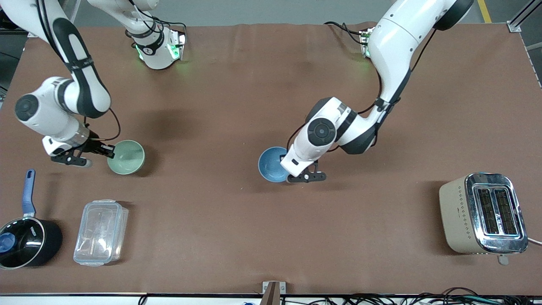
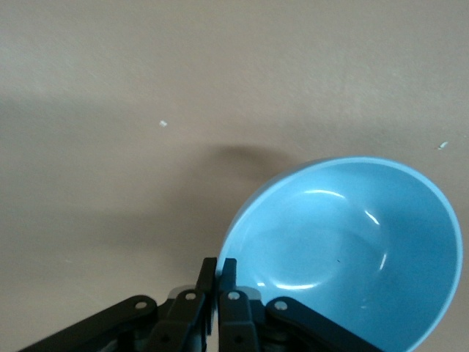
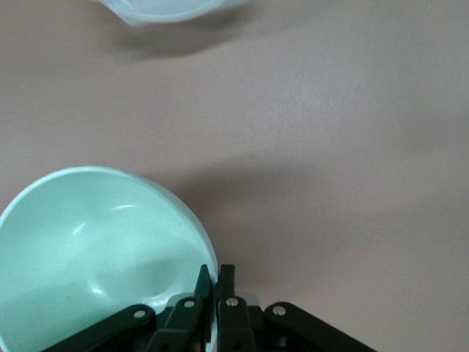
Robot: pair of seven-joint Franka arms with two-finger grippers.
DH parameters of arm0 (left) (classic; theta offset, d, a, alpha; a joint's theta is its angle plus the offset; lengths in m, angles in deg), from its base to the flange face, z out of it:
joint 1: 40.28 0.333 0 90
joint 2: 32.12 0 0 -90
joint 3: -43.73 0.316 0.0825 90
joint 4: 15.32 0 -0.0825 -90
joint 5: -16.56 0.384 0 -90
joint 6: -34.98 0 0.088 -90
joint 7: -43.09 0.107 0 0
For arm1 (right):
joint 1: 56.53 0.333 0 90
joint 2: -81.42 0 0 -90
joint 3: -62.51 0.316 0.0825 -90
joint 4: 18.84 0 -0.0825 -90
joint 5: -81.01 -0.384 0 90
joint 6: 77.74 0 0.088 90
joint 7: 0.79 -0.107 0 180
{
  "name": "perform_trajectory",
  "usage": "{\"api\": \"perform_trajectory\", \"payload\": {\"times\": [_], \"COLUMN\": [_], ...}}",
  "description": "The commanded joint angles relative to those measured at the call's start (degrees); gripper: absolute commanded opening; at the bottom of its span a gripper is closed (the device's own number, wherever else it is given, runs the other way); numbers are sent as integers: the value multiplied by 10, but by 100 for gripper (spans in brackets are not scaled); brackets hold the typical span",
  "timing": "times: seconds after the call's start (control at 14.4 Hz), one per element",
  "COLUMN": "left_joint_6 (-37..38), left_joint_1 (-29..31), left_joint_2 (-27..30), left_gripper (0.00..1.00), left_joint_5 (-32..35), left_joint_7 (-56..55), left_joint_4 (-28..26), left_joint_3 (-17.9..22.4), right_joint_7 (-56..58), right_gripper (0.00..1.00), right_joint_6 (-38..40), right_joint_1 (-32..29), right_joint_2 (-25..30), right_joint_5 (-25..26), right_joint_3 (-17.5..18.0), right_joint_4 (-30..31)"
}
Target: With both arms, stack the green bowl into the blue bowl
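Note:
The green bowl (image 1: 126, 157) is toward the right arm's end of the table. My right gripper (image 1: 111, 151) is shut on its rim at the side toward that end. In the right wrist view one finger is inside the green bowl (image 3: 88, 242) and one outside, so the right gripper (image 3: 217, 275) pinches the rim. The blue bowl (image 1: 272, 164) is near the table's middle. My left gripper (image 1: 287, 166) is shut on its rim at the side toward the left arm's end. The left wrist view shows the left gripper (image 2: 218, 268) pinching the blue bowl (image 2: 352, 242), which looks tilted.
A black saucepan with a blue handle (image 1: 25, 241) and a clear plastic container (image 1: 100, 232) sit nearer to the front camera than the green bowl. The container's edge shows in the right wrist view (image 3: 168, 9). A toaster (image 1: 482, 214) stands toward the left arm's end.

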Motion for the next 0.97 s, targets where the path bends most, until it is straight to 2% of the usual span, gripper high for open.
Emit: {"api": "perform_trajectory", "payload": {"times": [0.0,0.21,0.28,0.35,0.42,0.48,0.62,0.9], "left_joint_6": [-16,-24,-27,-27,-27,-26,-14,83], "left_joint_1": [-16,-24,-24,-24,-23,-21,-10,72], "left_joint_2": [-22,-40,-42,-44,-42,-37,-5,88], "left_gripper": [0,2,8,26,49,99,100,100], "left_joint_5": [13,11,8,8,8,11,15,17], "left_joint_7": [-28,-30,-33,-37,-38,-36,-35,-3], "left_joint_4": [17,17,17,17,17,17,36,50], "left_joint_3": [3,4,4,4,4,4,10,18], "right_joint_7": [-26,-180,-235,-287,-339,-395,-489,-589], "right_gripper": [0,0,0,0,0,0,0,0], "right_joint_6": [129,198,212,218,218,214,203,163], "right_joint_1": [17,99,129,158,190,227,296,380], "right_joint_2": [26,20,16,6,-4,-19,-61,-97], "right_joint_5": [-20,-24,-24,-24,-24,-23,-16,-16], "right_joint_3": [6,7,7,7,7,7,6,6], "right_joint_4": [-94,-199,-226,-244,-260,-272,-301,-310]}}
